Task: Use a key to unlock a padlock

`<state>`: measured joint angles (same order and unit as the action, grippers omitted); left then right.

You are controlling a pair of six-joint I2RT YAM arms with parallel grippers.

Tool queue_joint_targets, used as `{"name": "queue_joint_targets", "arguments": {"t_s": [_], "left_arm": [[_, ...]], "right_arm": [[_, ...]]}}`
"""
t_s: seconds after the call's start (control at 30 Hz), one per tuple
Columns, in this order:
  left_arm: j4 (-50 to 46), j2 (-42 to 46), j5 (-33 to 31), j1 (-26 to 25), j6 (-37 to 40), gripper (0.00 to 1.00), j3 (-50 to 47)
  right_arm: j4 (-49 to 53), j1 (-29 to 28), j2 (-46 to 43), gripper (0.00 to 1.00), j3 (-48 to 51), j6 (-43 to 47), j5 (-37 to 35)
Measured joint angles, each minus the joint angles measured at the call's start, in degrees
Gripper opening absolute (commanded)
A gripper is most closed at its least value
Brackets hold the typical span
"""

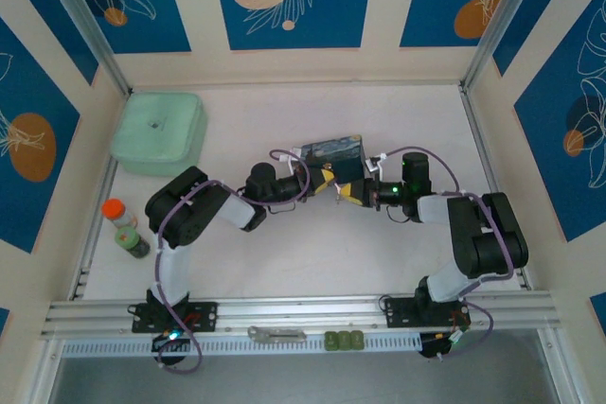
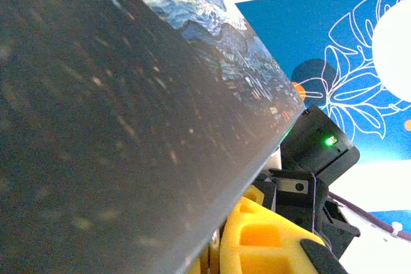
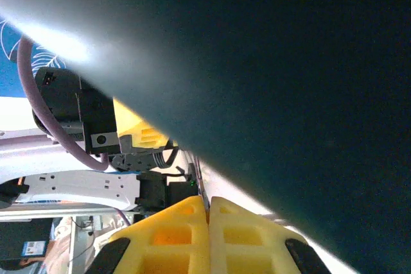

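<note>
Top external puts the front rail [image 1: 303, 311] nearest, with a grey metal tool [image 1: 277, 334] and green blocks [image 1: 344, 340] lying between the two arm bases. Further in, an orange-capped bottle [image 1: 125, 227] stands upright at the left edge of the white table [image 1: 284, 262]. At mid-table the left gripper [image 1: 328, 179] and the right gripper [image 1: 351, 194] come close together, tip towards tip, just in front of the starry-night painted tin [image 1: 333, 151].

In the right wrist view, its yellow fingers [image 3: 173, 235] are pressed flat together.

In the left wrist view, the tin's dark side [image 2: 128, 145] partly covers that gripper's yellow fingers [image 2: 257, 239], which are closed.

I cannot tell whether either gripper pinches the padlock or the key.

Beyond, a pale green lidded box [image 1: 158, 131] sits at the far left.
</note>
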<state>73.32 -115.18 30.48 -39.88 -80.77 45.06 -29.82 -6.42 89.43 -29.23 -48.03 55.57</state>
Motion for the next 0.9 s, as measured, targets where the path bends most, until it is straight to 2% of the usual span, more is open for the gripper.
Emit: {"name": "queue_joint_targets", "arguments": {"t_s": [0.23, 0.7, 0.9], "left_arm": [[0.37, -0.11, -0.28, 0.0, -0.24, 0.0, 0.0], [0.85, -0.15, -3.89, 0.68, -1.29, 0.0, 0.11], [0.79, -0.2, -4.02, 0.74, -1.42, 0.0, 0.11]], "right_arm": [[-0.31, -0.39, 0.07, 0.0, -0.11, -0.46, -0.46], [12.04, -0.63, 0.07, 0.0, -7.65, -0.9, -6.16], [13.14, -0.7, 0.07, 0.0, -8.15, -3.72, -8.33]]}}
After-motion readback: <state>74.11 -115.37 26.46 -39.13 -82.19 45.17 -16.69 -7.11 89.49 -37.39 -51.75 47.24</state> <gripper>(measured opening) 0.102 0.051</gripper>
